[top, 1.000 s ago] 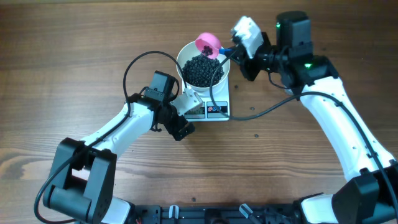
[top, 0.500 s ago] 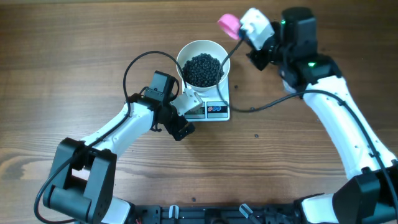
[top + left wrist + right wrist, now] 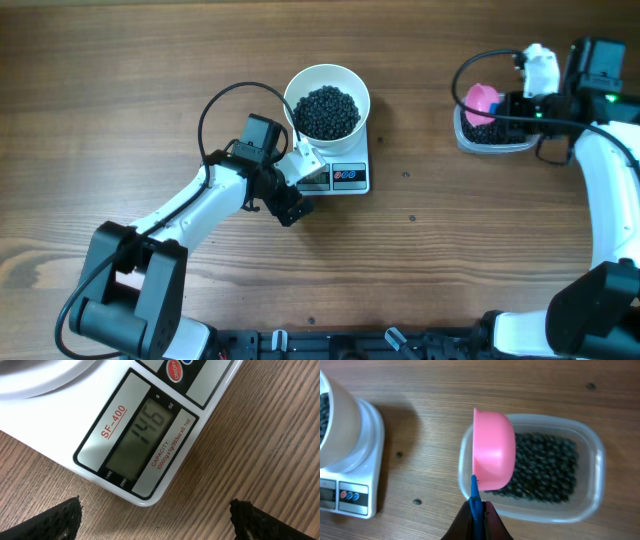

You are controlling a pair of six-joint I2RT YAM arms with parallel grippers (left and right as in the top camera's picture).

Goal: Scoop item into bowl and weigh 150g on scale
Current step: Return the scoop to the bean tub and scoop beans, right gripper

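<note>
Scale (image 3: 135,435) (3 buttons (image 3: 176,370), seemingly) edge-cropped

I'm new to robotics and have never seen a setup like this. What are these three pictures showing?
Two white robot arms work at a wooden table. One picture looks down from above; the other two come from cameras on the wrists. A white bowl of black beans sits on a small scale. The left gripper is open near it, its camera showing the display, reading 146. The right gripper is shut on the blue handle of a pink scoop over a clear tub of more beans.
</note>
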